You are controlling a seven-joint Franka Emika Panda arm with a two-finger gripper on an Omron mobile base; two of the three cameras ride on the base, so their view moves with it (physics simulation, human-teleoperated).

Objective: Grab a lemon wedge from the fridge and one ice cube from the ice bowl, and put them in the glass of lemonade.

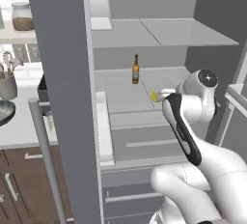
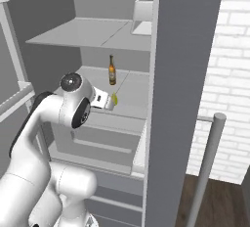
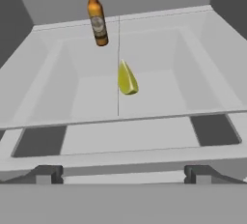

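Now your gripper point(image 3: 123, 172) is spread as wide as it goes and holds nothing. You can see the lemon wedge point(image 3: 127, 78) lying on a pale shelf inside the fridge point(image 1: 62, 73), straight ahead of the fingers point(image 3: 48, 172) and not touching them. The brown bottle point(image 3: 97, 19) stands farther back.

Franka arm point(image 1: 202, 170): glossy white rounded link shells, fat tubular segments, with a black curved band running along one link's side and dark seams at the joints. Round dark joint cap point(image 1: 208, 77) with a pale ring and small specks on it, sitting on the white bulbous housing just right of the lemon wedge point(image 1: 154, 95); same cap visible in the right base view point(image 2: 71, 81). Hand section next to the wedge is a white boxy block; no cables or screws discernible.
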